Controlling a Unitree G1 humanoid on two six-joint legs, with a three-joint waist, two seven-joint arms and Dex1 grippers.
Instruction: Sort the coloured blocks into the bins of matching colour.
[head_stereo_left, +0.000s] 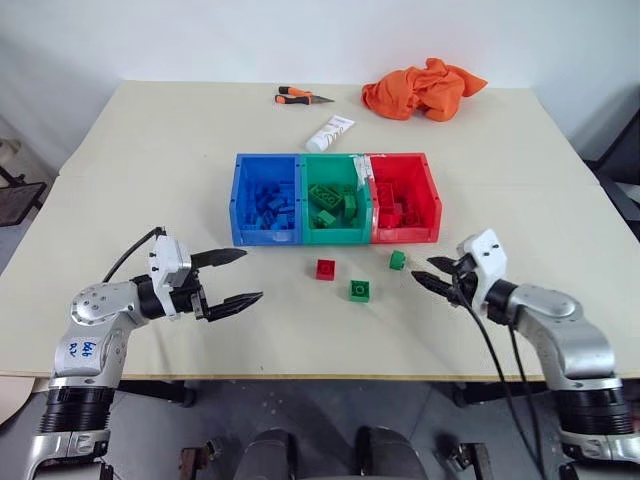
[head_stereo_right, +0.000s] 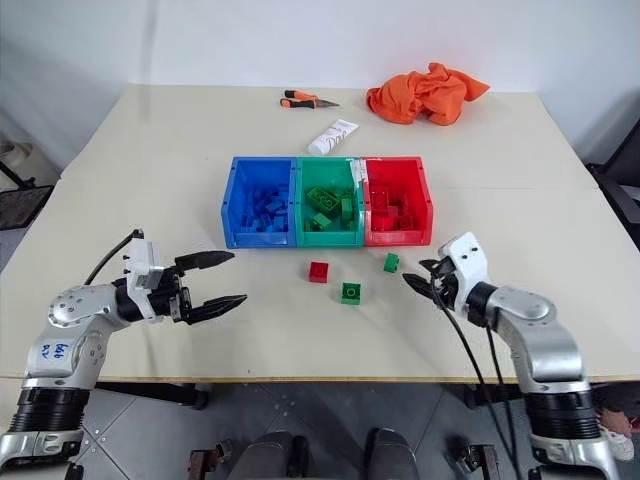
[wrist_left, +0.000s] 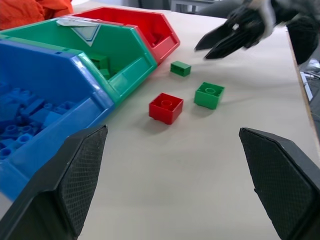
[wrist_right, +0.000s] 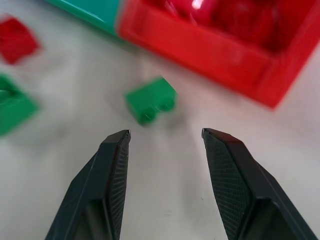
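Blocks loose: 3 on the table (head_stereo_left: 140, 150), in front of the bins and apart from each other.
Red block (head_stereo_left: 325, 269): just in front of the green bin, flat, hollow underside up.
Square green block (head_stereo_left: 359, 290): nearer the table's front edge, a little right of the red block.
Small green block (head_stereo_left: 398, 260): just in front of the red bin, closest of the 3 to the right gripper.
Bins: 3 joined in a row at mid-table, blue bin (head_stereo_left: 238, 200) left, green bin (head_stereo_left: 306, 195) middle, red bin (head_stereo_left: 432, 195) right.
Bin contents: blue pieces in blue, green pieces in green, red pieces in red.
Right gripper (head_stereo_left: 435, 274): low over the table, right of the small green block, aimed left toward it; fingers apart, nothing between them; in its wrist view the small green block lies just ahead of the fingertips, not touched.
Left gripper (head_stereo_left: 240, 277): over the table's left front, well left of the red block, pointing right; fingers spread wide, empty.
Orange cloth (head_stereo_left: 425, 88): crumpled at the far right of the table.
White tube (head_stereo_left: 330, 133): lying behind the green bin.
Pliers (head_stereo_left: 300, 96): orange-and-black handles, at the far edge, left of the cloth.
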